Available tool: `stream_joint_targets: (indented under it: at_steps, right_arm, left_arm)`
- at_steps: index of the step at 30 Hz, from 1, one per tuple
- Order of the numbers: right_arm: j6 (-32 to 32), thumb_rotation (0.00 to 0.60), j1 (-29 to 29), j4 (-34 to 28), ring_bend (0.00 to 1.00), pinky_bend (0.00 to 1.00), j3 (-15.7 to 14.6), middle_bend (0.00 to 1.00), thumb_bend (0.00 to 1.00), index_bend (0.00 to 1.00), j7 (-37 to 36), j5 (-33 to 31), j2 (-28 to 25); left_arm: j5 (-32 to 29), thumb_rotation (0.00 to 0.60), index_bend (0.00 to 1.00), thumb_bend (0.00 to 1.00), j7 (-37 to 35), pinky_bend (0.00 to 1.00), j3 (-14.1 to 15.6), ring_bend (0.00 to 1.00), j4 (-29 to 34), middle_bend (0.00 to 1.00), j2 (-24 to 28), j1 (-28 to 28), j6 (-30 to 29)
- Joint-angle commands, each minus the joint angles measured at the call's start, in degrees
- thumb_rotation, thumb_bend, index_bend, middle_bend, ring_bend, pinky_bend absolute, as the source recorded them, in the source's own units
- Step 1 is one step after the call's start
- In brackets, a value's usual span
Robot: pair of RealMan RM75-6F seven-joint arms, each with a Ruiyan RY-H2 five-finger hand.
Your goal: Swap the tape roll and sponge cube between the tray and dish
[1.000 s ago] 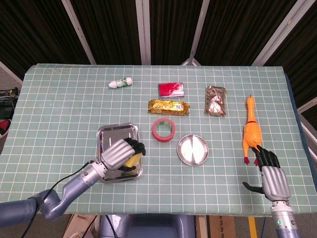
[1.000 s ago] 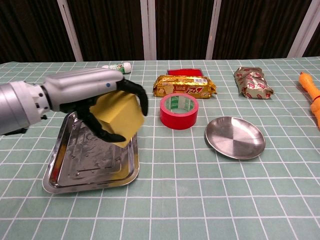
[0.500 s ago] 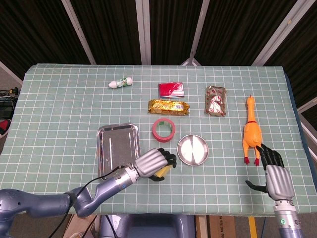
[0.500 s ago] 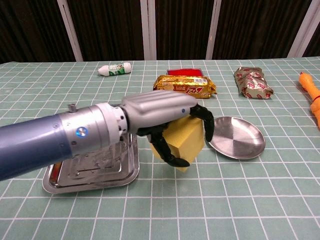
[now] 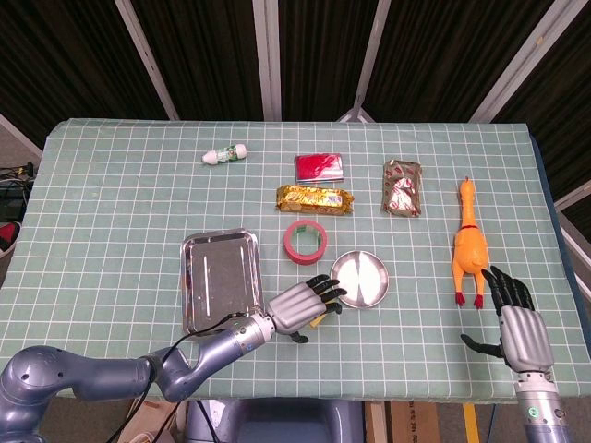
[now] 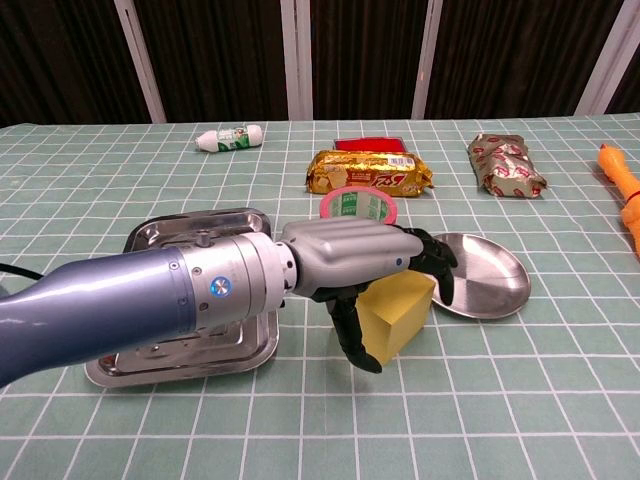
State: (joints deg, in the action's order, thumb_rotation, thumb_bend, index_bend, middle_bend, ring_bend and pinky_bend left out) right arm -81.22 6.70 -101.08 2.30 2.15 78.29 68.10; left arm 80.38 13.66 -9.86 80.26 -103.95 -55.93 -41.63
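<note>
My left hand (image 5: pixel 300 305) (image 6: pixel 350 262) grips the yellow sponge cube (image 6: pixel 396 314) (image 5: pixel 318 320) low over the table, between the tray and the dish, just left of the dish's rim. Whether the cube touches the cloth I cannot tell. The steel tray (image 5: pixel 220 280) (image 6: pixel 170 228) holds nothing. The round steel dish (image 5: pixel 360 278) (image 6: pixel 490 272) also holds nothing. A red tape roll (image 5: pixel 306 241) (image 6: pixel 358 205) lies on the table behind my hand, partly hidden in the chest view. My right hand (image 5: pixel 515 326) hovers open at the table's front right, fingers spread.
A rubber chicken (image 5: pixel 468 245) (image 6: pixel 625 195) lies just beyond the right hand. Along the back lie a gold snack pack (image 5: pixel 314 198) (image 6: pixel 370 170), a red packet (image 5: pixel 319 167), a brown wrapped packet (image 5: pixel 403 187) (image 6: pixel 506 165) and a small white bottle (image 5: pixel 225 155) (image 6: pixel 228 138).
My left hand has carried the sponge cube from over the tray rightward and downward to the dish's left edge. The right hand has drifted slightly to the right.
</note>
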Motion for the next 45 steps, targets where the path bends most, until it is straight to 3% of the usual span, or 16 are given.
stream_joint_targets:
  at_steps: [1,4,7,11,14,21,28,38,45]
  right_arm:
    - [0.27,0.6,-0.02,0.04,0.0,0.0,0.06,0.0,0.03,0.0,-0.27,0.09,0.03]
    - [0.26,0.6,-0.1,0.05,0.0,0.0,0.2,0.0,0.03,0.0,0.15,0.1,0.1]
    - [0.37,0.6,-0.13,-0.07,0.0,0.0,0.5,0.0,0.03,0.0,0.32,-0.18,0.06]
    - [0.55,0.6,-0.3,0.0,0.0,0.0,0.67,0.0,0.03,0.0,0.45,-0.7,-0.05]
    - [1.02,0.6,-0.29,0.23,0.0,0.0,0.82,0.0,0.03,0.0,0.42,-1.13,-0.08]
    - [2.09,0.6,0.1,1.31,0.0,0.0,1.68,0.0,0.03,0.0,2.43,-3.29,0.93]
    - [3.32,0.6,0.4,2.37,0.0,0.0,2.23,0.0,0.03,0.0,4.69,-5.78,1.92]
    - [2.87,0.6,0.34,3.63,0.0,0.0,2.78,0.0,0.03,0.0,8.38,-7.62,3.0]
    - [2.52,0.6,0.14,3.17,0.0,0.0,2.97,0.0,0.03,0.0,9.2,-7.86,3.13]
  left_arm:
    - [-2.14,0.6,0.21,0.04,2.4,0.01,-0.37,0.0,3.24,0.0,2.34,-0.47,1.07]
    - [-4.98,0.6,0.2,0.03,6.72,0.0,-0.83,0.0,7.79,0.0,5.58,-0.51,0.95]
    - [-6.34,0.6,0.2,0.03,9.76,0.0,-2.48,0.0,12.22,0.0,7.86,0.3,-3.03]
    - [-4.6,0.6,0.2,0.02,11.18,0.0,-4.83,0.0,12.61,0.0,8.74,1.54,-9.74]
    - [-8.56,0.6,0.2,0.02,12.25,0.0,-6.51,0.0,11.26,0.0,10.18,0.86,-8.62]
    - [-14.66,0.6,0.2,0.02,9.66,0.0,-9.54,0.0,1.65,0.0,8.32,-3.61,-3.54]
    - [-16.24,0.6,0.2,0.02,2.41,0.0,-9.62,0.0,-10.95,0.0,3.55,-7.38,2.15]
    - [-11.06,0.6,0.2,0.01,-11.85,0.0,-7.94,0.0,-29.38,0.0,-5.3,-10.74,5.95]
    - [-6.17,0.6,0.19,0.0,-19.95,0.0,-5.81,0.0,-37.89,0.0,-9.96,-12.79,6.4]
